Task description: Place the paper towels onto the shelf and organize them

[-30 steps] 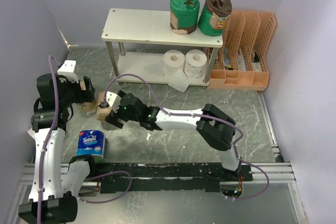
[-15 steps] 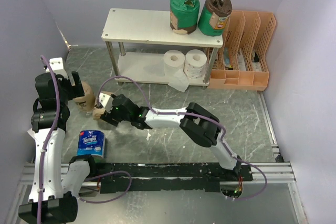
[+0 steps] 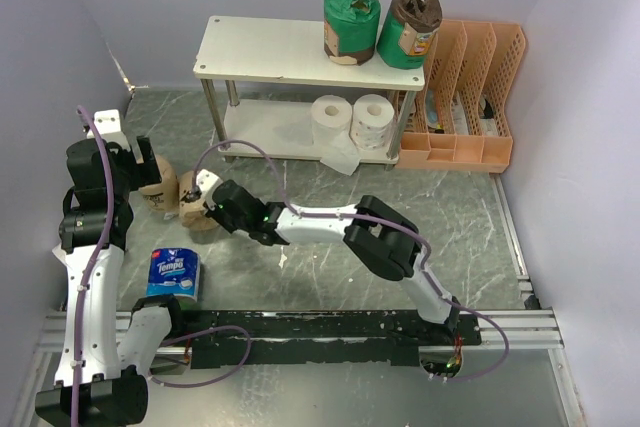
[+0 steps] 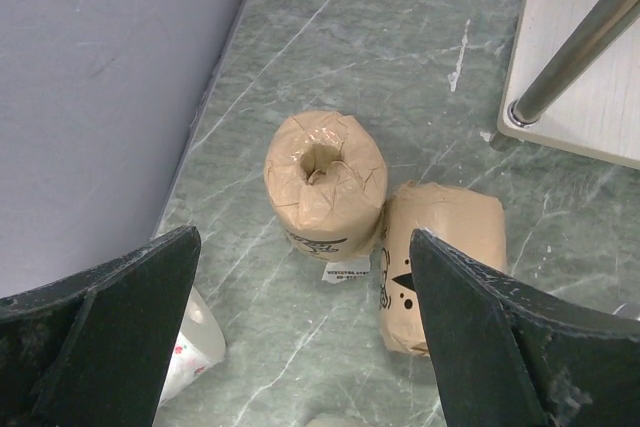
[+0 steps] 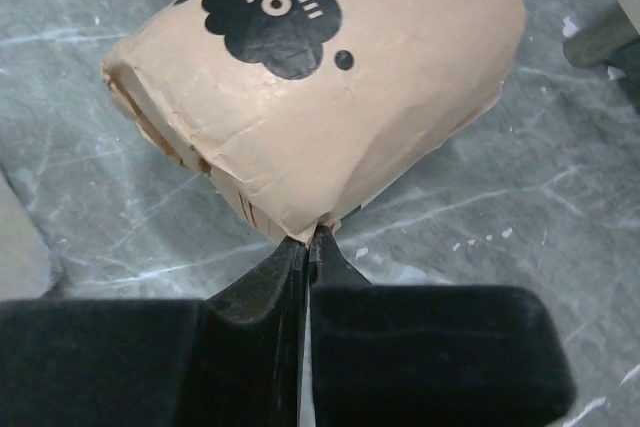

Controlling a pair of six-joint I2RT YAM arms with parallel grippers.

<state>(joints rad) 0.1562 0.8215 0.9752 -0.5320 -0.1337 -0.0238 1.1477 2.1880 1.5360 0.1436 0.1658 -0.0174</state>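
The shelf (image 3: 270, 47) carries two green-wrapped paper towels (image 3: 350, 7) (image 3: 408, 29) on its top board and two bare white rolls (image 3: 330, 119) (image 3: 372, 119) on the lower board. A tan roll (image 3: 158, 180) (image 4: 325, 179) stands upright on the floor. Beside it a second tan roll (image 3: 190, 211) (image 4: 445, 247) (image 5: 320, 77) lies on its side. My right gripper (image 3: 212, 205) (image 5: 312, 235) is shut, its tips pinching a corner of the lying roll's wrap. My left gripper (image 3: 138, 157) (image 4: 302, 237) hangs open above and to the left of the upright roll. The blue Tempo roll (image 3: 172, 275) stands near my left arm.
An orange slotted file rack (image 3: 465, 97) stands right of the shelf. A loose white sheet (image 3: 342, 159) trails onto the floor from the lower board. Two shelf legs (image 4: 575, 47) show near the tan rolls. The left wall (image 4: 100, 77) runs close beside my left gripper.
My left gripper has drawn back from the tan rolls, one of which now stands upright. My right gripper came down and shut on the lying roll's wrap.
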